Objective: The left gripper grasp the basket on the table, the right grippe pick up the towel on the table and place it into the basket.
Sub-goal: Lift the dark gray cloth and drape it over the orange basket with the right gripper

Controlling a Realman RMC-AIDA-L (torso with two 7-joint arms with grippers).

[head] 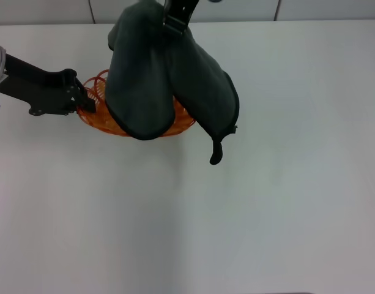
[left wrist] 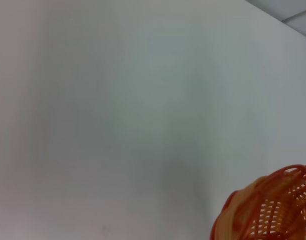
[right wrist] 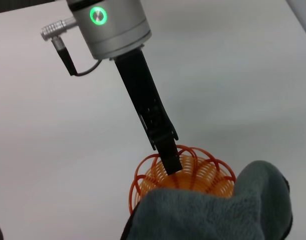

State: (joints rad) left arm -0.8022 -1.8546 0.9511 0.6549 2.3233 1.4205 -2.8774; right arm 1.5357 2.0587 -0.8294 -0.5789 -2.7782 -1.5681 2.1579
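Hanging from above, a dark grey towel [head: 169, 79] droops in two lobes over a small orange wire basket [head: 101, 113] on a plain white table [head: 285, 202]. The right gripper [head: 177, 18] pinches the cloth near its top, at the far edge of the head view, and only a little of its black body shows there. The towel's lower lobes cover most of the basket from that view; a black stitched edge runs around them, and a small black tab dangles below the right-hand lobe, clear of the basket. Whether the cloth touches the basket cannot be told.

From the robot's left, the left gripper [head: 83, 98] reaches in on a black arm and pinches the basket's looped rim on its left side. The right wrist view shows this grip from above: a black finger [right wrist: 168, 155] dips inside the scalloped rim, below a grey joint with a green glowing ring [right wrist: 98, 15]. The left wrist view catches only part of the basket's orange rim against bare white table.
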